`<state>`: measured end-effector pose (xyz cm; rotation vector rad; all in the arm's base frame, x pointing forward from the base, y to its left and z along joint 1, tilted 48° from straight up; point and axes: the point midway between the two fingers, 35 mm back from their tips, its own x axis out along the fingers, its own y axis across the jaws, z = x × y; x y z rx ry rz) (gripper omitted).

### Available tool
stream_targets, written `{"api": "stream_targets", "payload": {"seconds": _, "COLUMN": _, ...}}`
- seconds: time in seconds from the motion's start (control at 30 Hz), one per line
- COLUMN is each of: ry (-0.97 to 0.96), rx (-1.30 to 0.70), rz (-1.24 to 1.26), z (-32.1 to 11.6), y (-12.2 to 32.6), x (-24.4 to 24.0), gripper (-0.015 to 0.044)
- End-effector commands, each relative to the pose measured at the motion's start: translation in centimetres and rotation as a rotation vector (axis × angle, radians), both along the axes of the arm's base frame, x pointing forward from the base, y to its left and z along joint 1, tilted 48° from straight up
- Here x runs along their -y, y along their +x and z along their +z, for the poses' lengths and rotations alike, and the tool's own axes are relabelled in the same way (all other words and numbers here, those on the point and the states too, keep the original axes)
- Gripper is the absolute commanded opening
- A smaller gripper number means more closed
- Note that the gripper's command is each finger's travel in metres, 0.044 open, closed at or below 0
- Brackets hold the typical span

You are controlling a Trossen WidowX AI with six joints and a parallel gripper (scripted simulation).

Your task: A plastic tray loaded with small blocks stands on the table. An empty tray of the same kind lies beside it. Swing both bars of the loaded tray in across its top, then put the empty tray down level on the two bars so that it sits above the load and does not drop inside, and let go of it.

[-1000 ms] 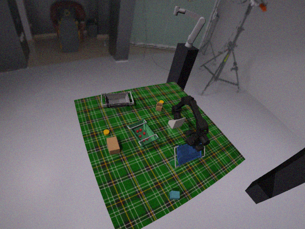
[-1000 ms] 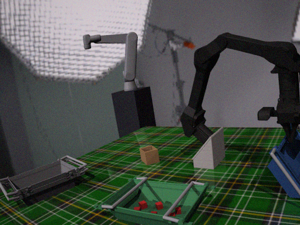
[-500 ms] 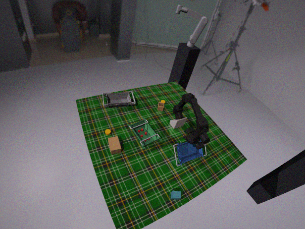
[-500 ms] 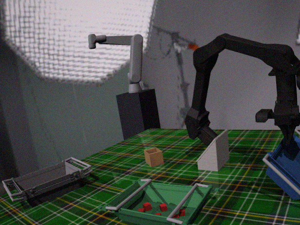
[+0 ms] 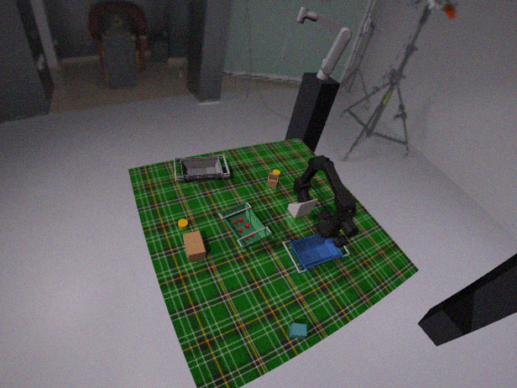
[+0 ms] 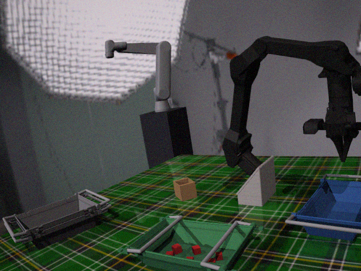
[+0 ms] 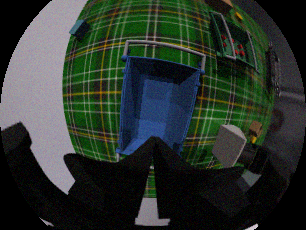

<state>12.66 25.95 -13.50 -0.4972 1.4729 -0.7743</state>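
Note:
The loaded green tray (image 5: 257, 219) (image 6: 205, 227) stands upright with several small red blocks inside. Its two wire bars (image 5: 254, 236) (image 5: 236, 211) (image 6: 221, 241) (image 6: 158, 234) lie across its top, a little inside its ends. The empty blue tray (image 5: 308, 252) (image 6: 319, 231) (image 7: 160, 100) stands open side up on the mat, apart from the green tray. Its bars (image 5: 292, 257) (image 5: 346, 253) (image 7: 165, 43) stick out beyond its ends. My gripper (image 5: 342, 243) (image 6: 343, 159) (image 7: 153, 139) points down, shut and empty, above the blue tray's end nearer the arm, touching nothing that I can see.
A white wedge (image 5: 301, 209) (image 6: 255, 190) (image 7: 229, 145) stands between the arm's base and the green tray. A grey tray (image 6: 55, 205), a brown block (image 5: 194, 245), a small open box (image 5: 273, 180) (image 6: 185, 190), yellow discs (image 5: 183, 223) (image 5: 276, 172) and a teal block (image 5: 298, 330) (image 7: 79, 28) lie around.

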Motion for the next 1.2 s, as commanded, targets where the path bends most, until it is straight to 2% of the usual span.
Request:
{"api": "stream_targets", "payload": {"seconds": 0.0, "ry": 0.01, "rx": 0.003, "rz": -0.004, "z": 1.28, "y": 0.0, "x": -1.31, "gripper": 0.0}}
{"api": "stream_targets", "payload": {"seconds": 0.03, "ry": 0.006, "rx": 0.002, "rz": 0.001, "z": 0.33, "y": 0.04, "x": -0.46, "gripper": 0.0}}
{"api": "stream_targets", "payload": {"seconds": 1.17, "ry": 0.006, "rx": 0.002, "rz": 0.001, "z": 0.33, "y": 0.04, "x": -0.46, "gripper": 0.0}}
